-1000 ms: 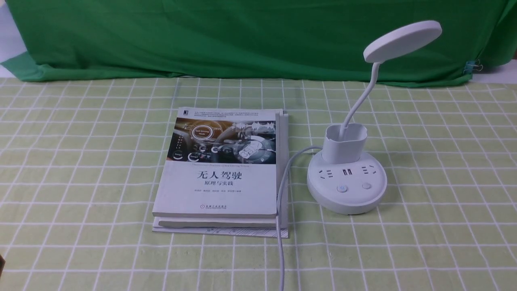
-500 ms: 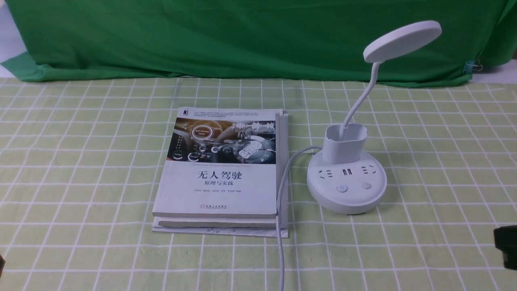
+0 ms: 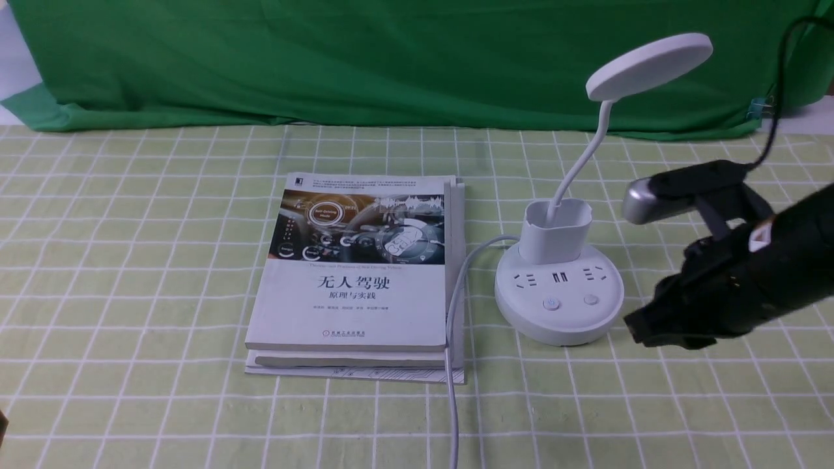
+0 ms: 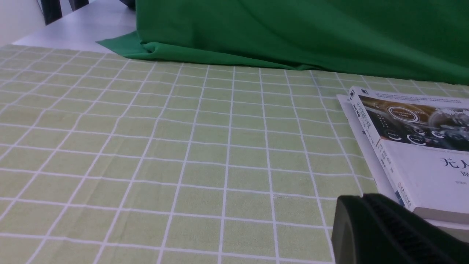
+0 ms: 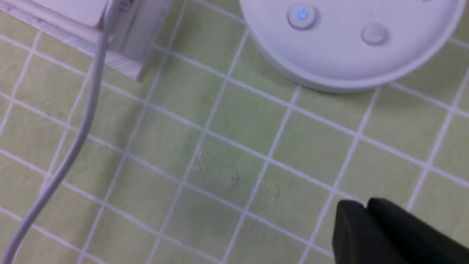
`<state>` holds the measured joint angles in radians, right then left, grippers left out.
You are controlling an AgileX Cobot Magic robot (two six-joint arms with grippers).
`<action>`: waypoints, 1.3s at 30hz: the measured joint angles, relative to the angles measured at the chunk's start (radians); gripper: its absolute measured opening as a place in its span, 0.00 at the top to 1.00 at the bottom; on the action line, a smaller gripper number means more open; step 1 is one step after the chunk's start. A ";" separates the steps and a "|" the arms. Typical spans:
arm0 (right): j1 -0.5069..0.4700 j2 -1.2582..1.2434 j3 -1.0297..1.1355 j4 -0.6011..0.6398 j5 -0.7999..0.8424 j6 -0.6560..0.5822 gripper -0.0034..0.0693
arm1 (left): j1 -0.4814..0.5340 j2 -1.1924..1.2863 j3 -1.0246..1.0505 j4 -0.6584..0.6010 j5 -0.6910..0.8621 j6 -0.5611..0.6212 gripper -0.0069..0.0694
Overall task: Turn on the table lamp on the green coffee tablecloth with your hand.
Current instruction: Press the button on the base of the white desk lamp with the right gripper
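The left gripper (image 4: 366,223) sits low at the near left of the worktop, its fingers pressed together on nothing, near a corner of the stacked books (image 3: 355,273) and playing no part here. Right of the books a white cable (image 3: 454,312) runs toward the near edge. Just beyond it the table lamp (image 3: 559,286) stands on the green coffee tablecloth (image 3: 130,260), right of centre. The step in hand looks like the approach for the press. Two buttons face the robot on the round base: the marked button (image 5: 301,14), showing a blue power sign, and the plain button (image 3: 591,299) to its right. Which one lights the lamp cannot be told, though the marked one seems the likelier. The right gripper (image 3: 642,329) hovers just beside the base's right rim, with bare cloth between them in its wrist view. Its fingers are together and empty, which makes one blunt tip. That tip should rise over the rim and come straight down on the button for a short, light push. A sideways shove would probably slide the light base, and the arm should stay clear of the cup (image 3: 557,228). The lamp's long axis is upright: the neck (image 3: 583,159) climbs from the cup and bends rightward, and the disc head (image 3: 648,65) is tilted, its lower edge to the left.
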<state>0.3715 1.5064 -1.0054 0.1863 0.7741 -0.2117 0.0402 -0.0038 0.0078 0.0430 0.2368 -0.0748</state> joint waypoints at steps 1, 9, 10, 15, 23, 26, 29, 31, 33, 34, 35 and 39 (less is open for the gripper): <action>0.002 0.029 -0.024 0.000 0.000 -0.008 0.90 | 0.000 0.000 0.000 0.000 0.000 0.000 0.91; 0.002 0.187 -0.142 0.000 -0.004 -0.039 0.91 | 0.000 0.000 0.000 0.000 0.000 0.000 0.91; 0.002 0.204 -0.158 0.000 -0.006 -0.041 0.91 | 0.000 0.000 0.000 0.000 0.000 0.000 0.91; 0.002 0.315 -0.246 -0.006 -0.015 -0.044 0.91 | 0.000 0.000 0.000 0.000 0.000 0.000 0.91; -0.026 0.382 -0.293 -0.031 -0.019 -0.041 0.91 | 0.000 0.000 0.000 0.000 0.000 0.000 0.91; -0.043 0.382 -0.294 -0.032 -0.034 -0.038 0.91 | 0.000 0.000 0.000 0.000 0.000 0.000 0.91; -0.045 0.382 -0.294 -0.032 -0.051 -0.037 0.91 | 0.000 0.000 0.000 0.000 0.000 0.000 0.91; -0.045 0.382 -0.294 -0.030 -0.059 -0.037 0.91 | 0.000 0.000 0.000 0.000 0.000 0.000 0.91; -0.045 0.383 -0.294 -0.029 -0.059 -0.037 0.91 | 0.000 0.000 0.000 0.000 0.000 0.000 0.91; -0.045 0.383 -0.294 -0.027 -0.059 -0.037 0.91 | 0.000 0.000 0.000 0.000 0.000 0.000 0.91; -0.045 0.384 -0.294 -0.027 -0.059 -0.036 0.91 | 0.000 0.000 0.000 0.000 0.000 0.000 0.91; -0.045 0.400 -0.294 -0.005 -0.059 -0.032 0.91 | 0.000 0.000 0.000 0.000 0.000 0.000 0.91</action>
<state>0.3270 1.9062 -1.2993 0.1813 0.7153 -0.2439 0.0402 -0.0038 0.0078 0.0430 0.2368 -0.0748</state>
